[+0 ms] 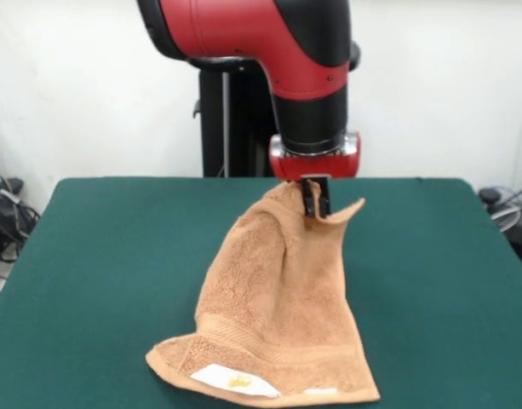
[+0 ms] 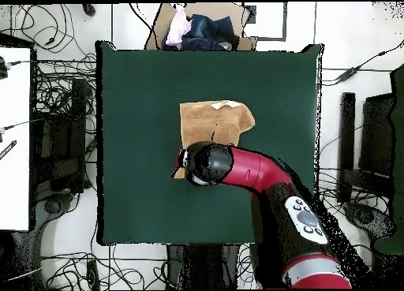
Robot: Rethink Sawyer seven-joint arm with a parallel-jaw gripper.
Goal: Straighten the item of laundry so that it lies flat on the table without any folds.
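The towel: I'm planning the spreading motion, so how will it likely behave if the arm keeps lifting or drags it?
Probably floppy: the towel hangs in a draped cone from the gripper pinching one corner. Likely light, since that pinch holds it up. Its terry may drag on the table rather than slide.

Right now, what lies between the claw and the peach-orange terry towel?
Nothing: in the front view the claw is shut on the peach-orange terry towel, lifting its top edge.

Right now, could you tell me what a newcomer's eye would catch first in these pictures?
The red and black arm drops from the top centre, its gripper pinching a raised edge of the peach-orange terry towel. The towel drapes down onto the dark green felt table, its white label at the near edge.
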